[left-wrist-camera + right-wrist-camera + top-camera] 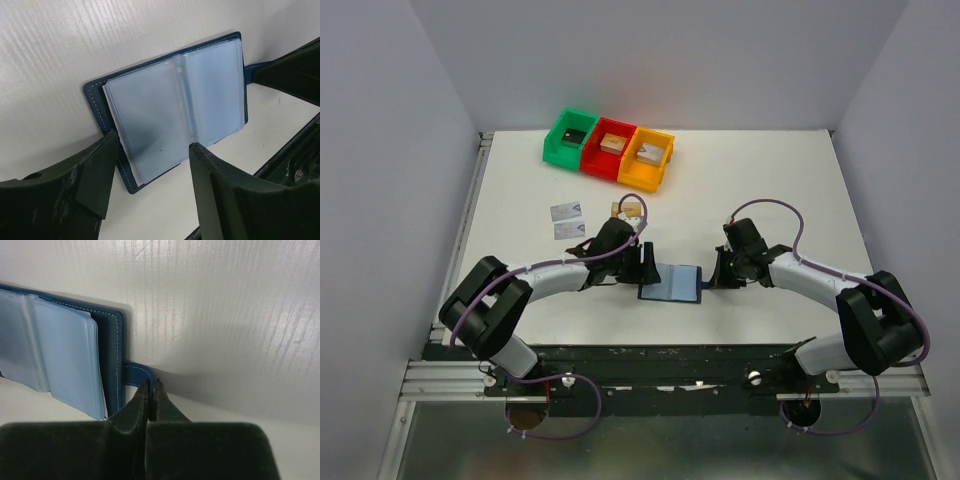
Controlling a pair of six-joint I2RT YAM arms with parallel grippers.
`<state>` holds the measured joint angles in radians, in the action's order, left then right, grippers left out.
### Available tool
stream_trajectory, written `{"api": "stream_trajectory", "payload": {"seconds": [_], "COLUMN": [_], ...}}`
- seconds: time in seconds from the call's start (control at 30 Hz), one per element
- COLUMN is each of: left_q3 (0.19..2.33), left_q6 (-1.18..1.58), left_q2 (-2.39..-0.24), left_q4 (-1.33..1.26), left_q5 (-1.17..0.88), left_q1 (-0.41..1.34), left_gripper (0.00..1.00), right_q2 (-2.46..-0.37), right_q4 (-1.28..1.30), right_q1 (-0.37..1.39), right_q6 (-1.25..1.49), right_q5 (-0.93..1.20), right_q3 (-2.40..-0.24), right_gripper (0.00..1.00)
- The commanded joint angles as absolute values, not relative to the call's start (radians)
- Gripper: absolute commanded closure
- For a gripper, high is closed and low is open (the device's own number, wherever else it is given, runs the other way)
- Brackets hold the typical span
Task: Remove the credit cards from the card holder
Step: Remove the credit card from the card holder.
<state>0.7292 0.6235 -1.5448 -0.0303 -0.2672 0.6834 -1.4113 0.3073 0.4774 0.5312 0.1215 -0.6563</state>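
Down near the front of the white desk (770, 190) the card holder (672, 282) lies open and flat, between the two arms. Its navy cover faces down and its clear plastic sleeves (170, 110) are spread upward like pages.

The left gripper (154, 147) is released, with its fingers wide apart. They stand on either side of the holder's near corner, one finger (97, 175) at the stitched cover edge and the other beside the sleeves. Nothing is between them but that corner.

The right gripper (151, 387) sits at the opposite side of the holder, clenched with its fingertips pressed together. They meet the end of the small blue strap tab (134, 374) that sticks out from the cover. Whether the tab is nipped between them or only touched cannot be told.

Behind the left arm, well apart from the holder, several credit cards (565, 211) lie flat on the desk: two silver-grey ones and tan ones beside them. Farther back stand three plastic bins (601, 168), green, red and orange, side by side.
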Motion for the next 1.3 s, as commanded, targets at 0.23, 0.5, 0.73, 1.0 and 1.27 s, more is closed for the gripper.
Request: {"api": "stream_trajectory", "payload": {"seconds": [0.23,0.5,0.73,1.0,1.27], "left_q3": [0.773,0.788,0.810,0.811,0.819], "left_q6": [0.598,0.581,0.548,0.531,0.515], "left_q2": [-1.582,-1.597,-1.597,-1.585,-1.575], "left_q4": [-0.049,-0.060,-0.078,-0.087,-0.110], "left_q5": [-0.299,-0.336,-0.368,-0.368,-0.387], "left_q1": [0.706,0.718,0.749,0.765,0.778], "left_gripper": [0.30,0.30,0.30,0.29,0.29], "right_q2": [-1.401,-1.411,-1.408,-1.402,-1.404], "right_q4": [0.288,0.281,0.278,0.288,0.290], "right_q1": [0.472,0.474,0.472,0.472,0.472], "right_q6": [0.531,0.534,0.540,0.540,0.541], "right_q5": [0.143,0.159,0.161,0.156,0.155], "right_q3": [-0.644,-0.647,-0.641,-0.647,-0.647], "right_gripper": [1.00,1.00,1.00,1.00,1.00]}}
